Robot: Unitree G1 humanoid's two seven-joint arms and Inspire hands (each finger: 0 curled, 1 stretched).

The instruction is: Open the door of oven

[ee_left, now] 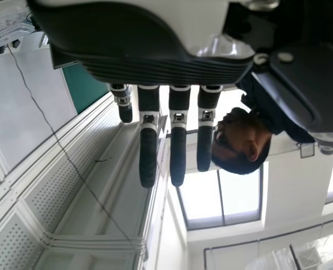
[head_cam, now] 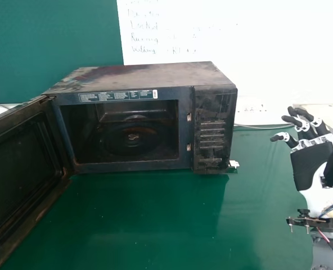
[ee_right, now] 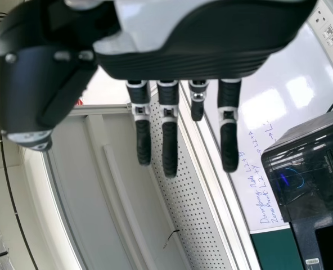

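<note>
The dark oven (head_cam: pixel 214 126) stands at the middle of the head view, its door (head_cam: pixel 21 163) swung wide to the left and its cavity showing. To the right of the oven, apart from it, my right hand (head_cam: pixel 313 160) is raised with relaxed, slightly bent fingers and nothing held. The right wrist view has my right hand (ee_right: pixel 169 135) with its fingers extended, and the oven (ee_right: pixel 301 169) beyond it. In the left wrist view my left hand (ee_left: pixel 178 140) has straight fingers with nothing in them, away from the oven.
The oven rests on a green table (head_cam: pixel 155 225). Behind it are a green wall panel (head_cam: pixel 48 42) and a whiteboard (head_cam: pixel 223 34) with writing. A pale cable (head_cam: pixel 262 128) runs along the table's back, and a small white piece (head_cam: pixel 234 163) lies by the oven's right front corner.
</note>
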